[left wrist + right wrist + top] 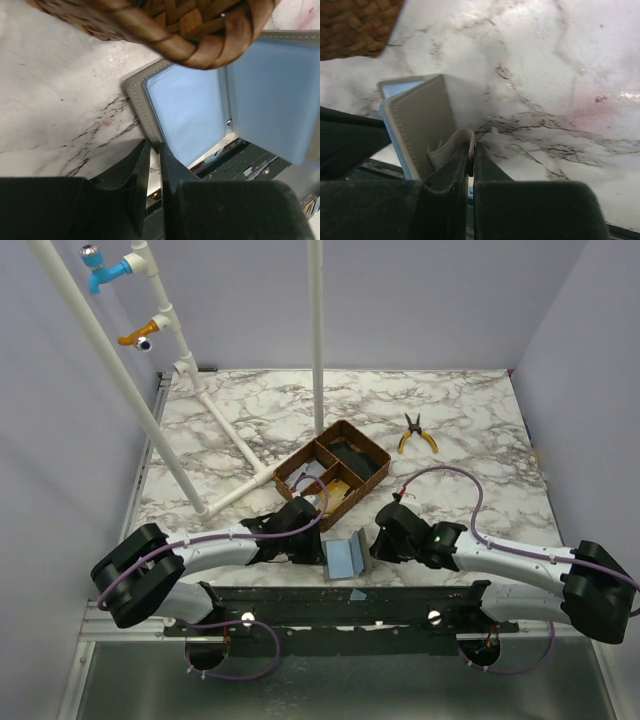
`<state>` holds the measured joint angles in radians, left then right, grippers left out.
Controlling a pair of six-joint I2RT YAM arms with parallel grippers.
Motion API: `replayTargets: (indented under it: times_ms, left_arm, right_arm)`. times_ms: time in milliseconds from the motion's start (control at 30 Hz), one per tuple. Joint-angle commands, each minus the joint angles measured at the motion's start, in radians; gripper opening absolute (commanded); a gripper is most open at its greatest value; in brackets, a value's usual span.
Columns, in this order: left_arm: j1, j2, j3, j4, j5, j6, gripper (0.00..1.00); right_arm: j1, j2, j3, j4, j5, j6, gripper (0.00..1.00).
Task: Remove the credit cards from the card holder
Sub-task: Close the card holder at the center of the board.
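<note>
Tabletop [250, 410]: right gripper [472, 150] pinches card holder [422, 122].

The brown tray [368, 438] is sitting tight behind the card holder [345, 558], just beside my left hand [320, 546], so no way thru there. A black rail [350, 602] is blocking the near side. My right hand [376, 544] is walling off the holder's rt flank. The counter [470, 410] is lying open far rt, apart from pliers [418, 433]; white pipes [228, 423] are barring far left.
</note>
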<state>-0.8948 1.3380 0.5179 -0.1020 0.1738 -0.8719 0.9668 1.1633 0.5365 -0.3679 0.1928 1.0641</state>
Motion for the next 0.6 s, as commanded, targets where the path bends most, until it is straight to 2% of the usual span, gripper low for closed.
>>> replayTargets:
  times_ms: [0, 567]
  left_arm:
    - [-0.035, 0.046, 0.02, 0.016, 0.029, -0.016, 0.15]
    - [-0.055, 0.081, 0.089, -0.011, 0.01, -0.017, 0.15]
  right_arm:
    - [0.008, -0.02, 0.053, 0.072, -0.031, -0.014, 0.04]
    - [0.066, -0.013, 0.097, 0.04, -0.005, 0.022, 0.02]
